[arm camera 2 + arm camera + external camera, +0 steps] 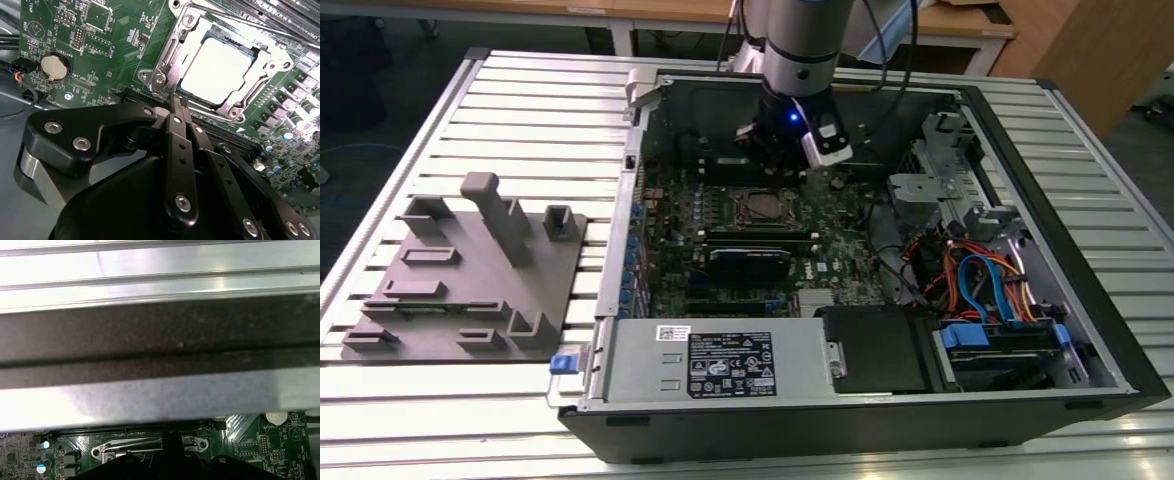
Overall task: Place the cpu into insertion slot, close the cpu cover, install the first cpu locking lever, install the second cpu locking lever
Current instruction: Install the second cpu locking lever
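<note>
The cpu (220, 67), a square chip with a bright silvery top, lies flat in the insertion slot (758, 207) on the green motherboard (107, 55). The cpu cover (167, 52), a silvery metal frame, lies down around the chip, which shows through its window. My gripper (175, 100) has its narrow black fingers pressed together, and I see nothing between them. Its tips are just beside one corner of the cover. In the exterior view the gripper (783, 172) reaches down into the open computer case, just behind the slot. The first wrist view shows the cover's edge (145, 446) under the case wall.
The case walls (1067, 200) box in the board. A black card (747, 262), long memory slots (280, 15) and a coin battery (53, 66) sit near the socket. Cables (974, 280) fill the exterior view's right side. A grey fixture plate (467, 270) lies outside, on the exterior view's left.
</note>
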